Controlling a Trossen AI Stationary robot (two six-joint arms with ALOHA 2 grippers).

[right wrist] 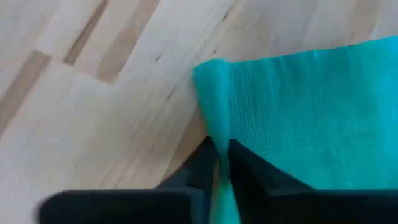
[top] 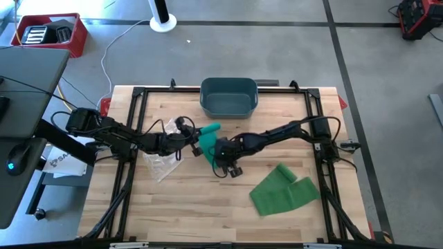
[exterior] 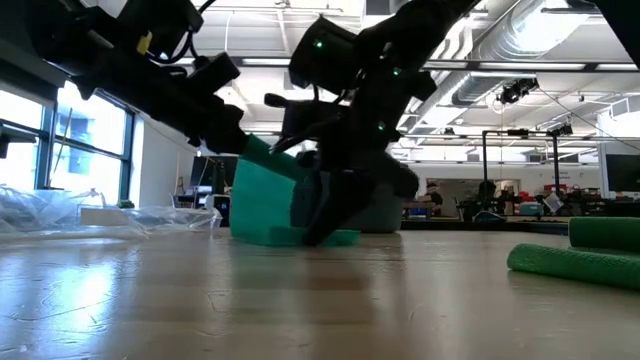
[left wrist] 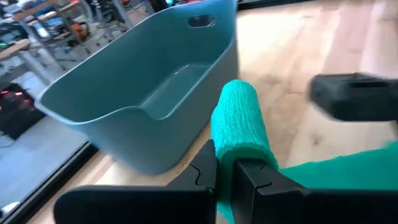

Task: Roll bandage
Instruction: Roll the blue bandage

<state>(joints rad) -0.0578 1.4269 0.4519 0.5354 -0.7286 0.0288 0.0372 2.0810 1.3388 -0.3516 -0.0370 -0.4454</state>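
Stretching across mid-frame in the high view, the teal bandage (top: 207, 140) runs from the left claw (top: 196, 133), clamped on its roll, rightward to the right claw (top: 221, 153), pinching its loose edge

You have a light wooden table (top: 208, 200) of butcher-block planks, framed along its edges by black rails. At its far edge, near the middle, a blue-grey tub (top: 229, 96) stands on the wood. On your left side a crumpled clear plastic bag (top: 164, 160) lies flat on the planks. At the centre, the loose end of the teal bandage (top: 208, 142) touches the surface; from the low view you see its lower fold resting on the wood. Toward your right and nearer the front, a green bandage (top: 282, 190) lies spread out, partly rolled at one end. A red bracket sits at each far corner of the table.
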